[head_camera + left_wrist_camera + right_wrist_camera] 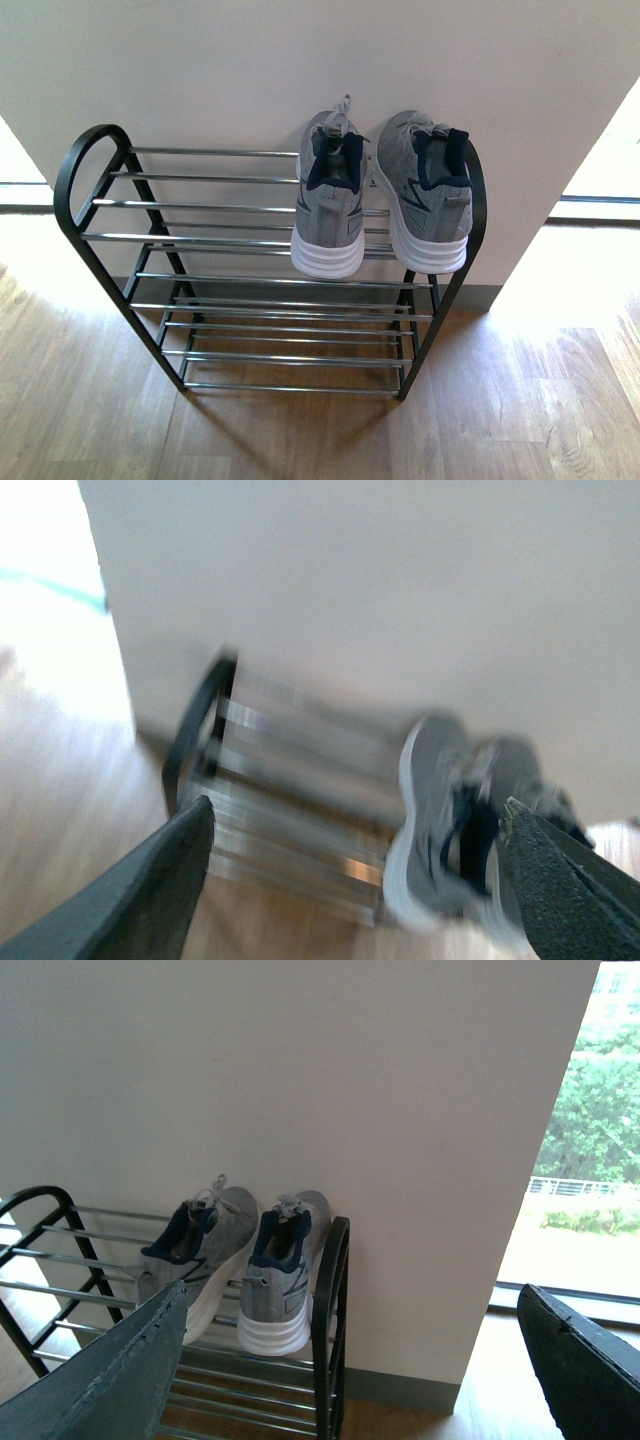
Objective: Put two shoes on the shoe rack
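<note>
Grey sneakers [328, 205] on shoe rack [88, 160] top tier, right end. Left end effector [358, 812] and right end effector [352, 1295] spread, empty. Looks done; retract.

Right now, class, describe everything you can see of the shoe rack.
The shoe rack has a black, metal-looking frame with rounded top corners and stacked tiers of thin silver bars. It stands upright on the wooden floor, backed against the pale wall. Two grey sneakers sit side by side on the top tier's right end, heels facing the camera.
</note>
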